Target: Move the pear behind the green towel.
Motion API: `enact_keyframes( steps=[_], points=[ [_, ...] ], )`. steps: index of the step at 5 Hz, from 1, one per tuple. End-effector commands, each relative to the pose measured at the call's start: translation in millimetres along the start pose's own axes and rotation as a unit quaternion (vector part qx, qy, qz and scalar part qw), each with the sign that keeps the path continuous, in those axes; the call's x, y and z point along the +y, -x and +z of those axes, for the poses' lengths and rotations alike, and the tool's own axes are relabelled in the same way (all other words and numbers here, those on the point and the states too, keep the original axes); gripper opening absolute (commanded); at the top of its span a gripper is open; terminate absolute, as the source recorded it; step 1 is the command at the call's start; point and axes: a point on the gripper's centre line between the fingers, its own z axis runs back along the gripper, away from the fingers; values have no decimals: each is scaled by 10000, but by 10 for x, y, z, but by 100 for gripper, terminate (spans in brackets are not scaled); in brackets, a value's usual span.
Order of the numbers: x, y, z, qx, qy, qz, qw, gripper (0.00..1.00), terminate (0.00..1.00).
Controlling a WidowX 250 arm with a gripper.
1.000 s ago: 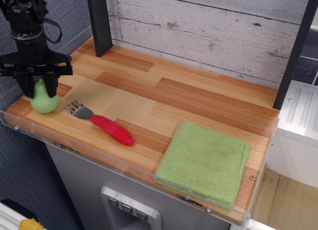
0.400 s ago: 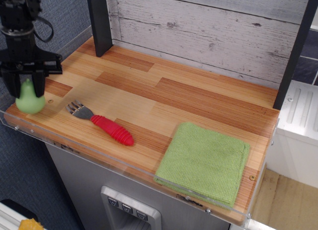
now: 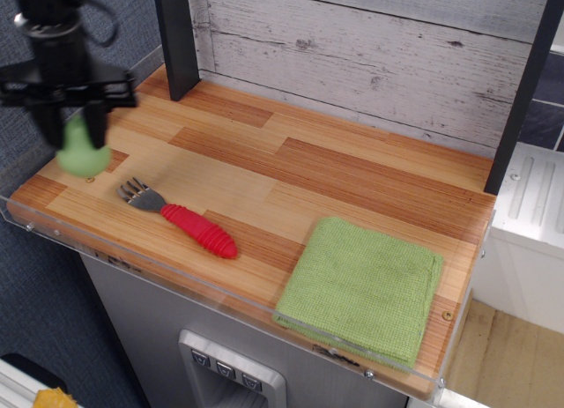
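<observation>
A black robot gripper (image 3: pixel 73 126) grips a small smooth pale-green toy pear (image 3: pixel 83 154) by its narrow top, above the wooden surface's (image 3: pixel 352 174) far left end. The square lime-green woven towel (image 3: pixel 363 289) lies well apart, right. The pinch looks shallow; a fast swing could shake the pear loose.

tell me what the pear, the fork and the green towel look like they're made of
Pear: probably smooth plastic or rubber, judging by its even pale green; it is motion-blurred in the tool.
Fork: dull grey head, likely metal, with a ribbed glossy red handle that looks like plastic or rubber.
Green towel: woven cloth, matte, with a fine grid texture and soft folded edges.
</observation>
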Motion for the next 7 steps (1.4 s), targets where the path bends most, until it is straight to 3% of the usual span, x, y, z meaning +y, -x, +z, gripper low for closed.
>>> enact_keyframes(
  steps=[1,2,4,5,6,7],
  points=[
    [-527,203,372,-400,489,-816,9947,0,0],
    [-929,251,343,-195,675,-1345,9884,0,0],
    [-1613,354,430,-339,886,-2232,9701,0,0],
    [-1938,308,370,-253,937,-2580,9613,0,0],
    [-2238,251,227,-208,704,-2811,9569,0,0],
    [-2388,226,121,-311,722,-2724,9590,0,0]
  ],
)
